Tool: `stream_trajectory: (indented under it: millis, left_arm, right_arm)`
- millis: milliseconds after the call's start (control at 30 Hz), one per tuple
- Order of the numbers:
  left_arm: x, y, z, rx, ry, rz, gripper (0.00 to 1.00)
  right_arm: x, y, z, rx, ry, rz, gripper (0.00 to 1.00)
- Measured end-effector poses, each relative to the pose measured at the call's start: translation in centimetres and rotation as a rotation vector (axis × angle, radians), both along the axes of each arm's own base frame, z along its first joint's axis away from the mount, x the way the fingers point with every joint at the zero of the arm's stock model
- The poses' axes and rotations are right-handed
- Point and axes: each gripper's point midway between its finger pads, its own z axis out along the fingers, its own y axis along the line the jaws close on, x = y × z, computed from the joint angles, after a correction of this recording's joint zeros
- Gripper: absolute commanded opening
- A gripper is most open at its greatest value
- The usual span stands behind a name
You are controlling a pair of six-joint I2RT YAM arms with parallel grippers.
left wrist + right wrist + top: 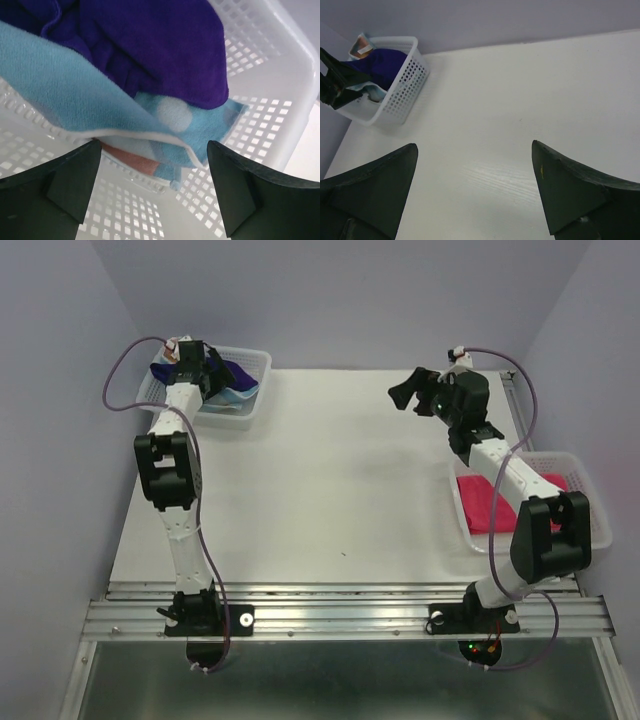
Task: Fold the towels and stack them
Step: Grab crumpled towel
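Left tool (154,150) spread wide, empty, down inside a white plastic mesh basket (272,95). Light blue soft towel (60,100) just ahead of its tips, dark navy-purple towel (160,45) heaped beyond that. Basket walls close on both sides. Right tool (475,147) also spread, empty, over the bare white worktop (520,90) with open room all round. Behind it, the bright pink towel (480,502) lies in a second white mesh basket (590,510).

White table (330,500) fills middle – matte, faint wood grain in right wrist view. Pale lavender walls (340,290) close far, left, right sides. Aluminium rail (340,612) along near edge – dark glossy surface (340,680) below it. Light soft, even.
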Motion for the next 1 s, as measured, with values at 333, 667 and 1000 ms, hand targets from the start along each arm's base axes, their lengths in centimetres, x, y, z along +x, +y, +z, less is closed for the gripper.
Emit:
stream_trajectory:
  millis: [333,667,1000]
  left_arm:
    - [2.9,0.7,0.2,-0.005,-0.054,0.058,0.9]
    - [3.0,0.7,-2.5,-0.023,-0.007,0.087,0.17]
    - [2.4,1.3,-1.0,0.01,-0.014,0.097,0.0]
  right_arm:
    - [0.3,0.4,-0.8,0.014,0.019,0.014,1.0]
    - [-0.4,-0.4,1.0,0.012,-0.022,-0.027,1.0]
    - [-1.3,-0.8,-0.1,0.008,0.003,-0.041,1.0]
